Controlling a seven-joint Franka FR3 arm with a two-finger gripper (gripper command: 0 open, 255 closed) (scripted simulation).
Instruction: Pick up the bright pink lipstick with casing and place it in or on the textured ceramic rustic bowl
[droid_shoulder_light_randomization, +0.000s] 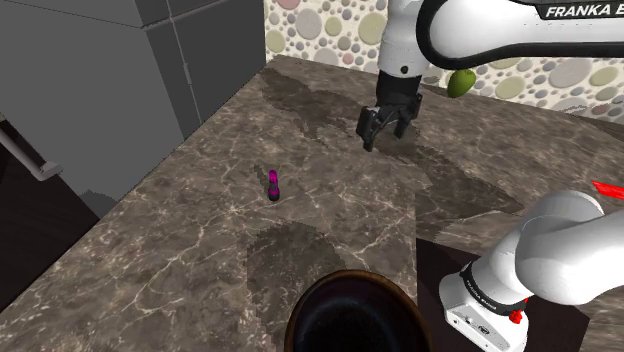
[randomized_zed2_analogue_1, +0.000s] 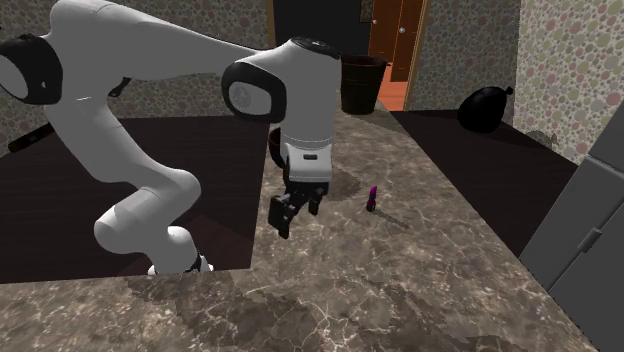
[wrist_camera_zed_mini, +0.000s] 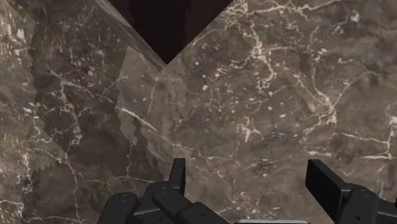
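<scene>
A small bright pink lipstick (droid_shoulder_light_randomization: 273, 184) with a black base stands upright on the brown marble counter (droid_shoulder_light_randomization: 200, 250); it also shows as a tiny pink stick (randomized_zed2_analogue_1: 372, 196) in the second exterior view. The dark rustic bowl (droid_shoulder_light_randomization: 355, 315) sits at the counter's near edge, beside the stand. My black gripper (droid_shoulder_light_randomization: 385, 128) hangs open above the counter, well to the shoulder view's right of the lipstick and farther back. It appears as the same gripper (randomized_zed2_analogue_1: 293, 212) left of the lipstick in the second exterior view. In the wrist view the fingers (wrist_camera_zed_mini: 177, 173) stand apart over bare marble.
A green fruit (droid_shoulder_light_randomization: 459, 82) hangs near the pebble-patterned wall behind the arm. Grey cabinets (droid_shoulder_light_randomization: 120, 70) flank the counter at the shoulder view's left. A dark bin (randomized_zed2_analogue_1: 361, 83) sits on the counter's far end in the second exterior view, and a black bag (randomized_zed2_analogue_1: 486, 107) sits on the floor beyond the counter.
</scene>
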